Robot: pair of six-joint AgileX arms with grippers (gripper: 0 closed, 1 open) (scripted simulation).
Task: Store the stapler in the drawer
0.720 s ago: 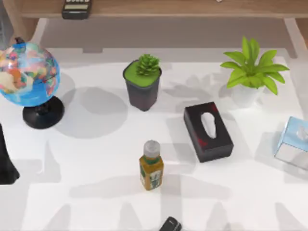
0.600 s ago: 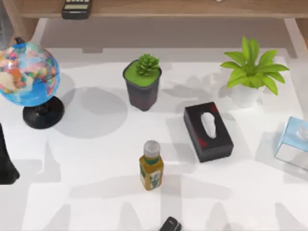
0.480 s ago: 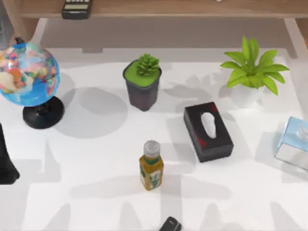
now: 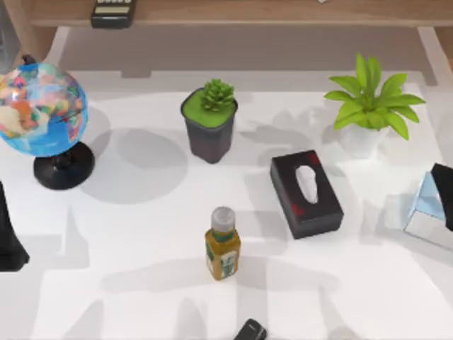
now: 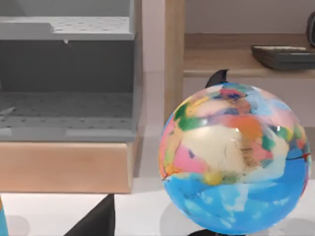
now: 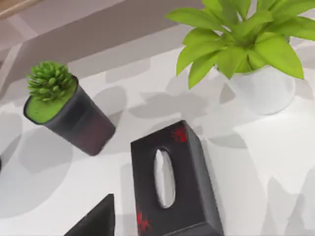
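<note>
Stapler (image 4: 250, 331) lies at the table's near edge, below the bottle (image 4: 222, 244), well apart from both arms; whether either gripper is spread cannot be told.

My right arm (image 4: 443, 193) has come into the top view at the right edge, a dark shape now overlapping the pale blue box (image 4: 429, 212) that was clear before.
</note>
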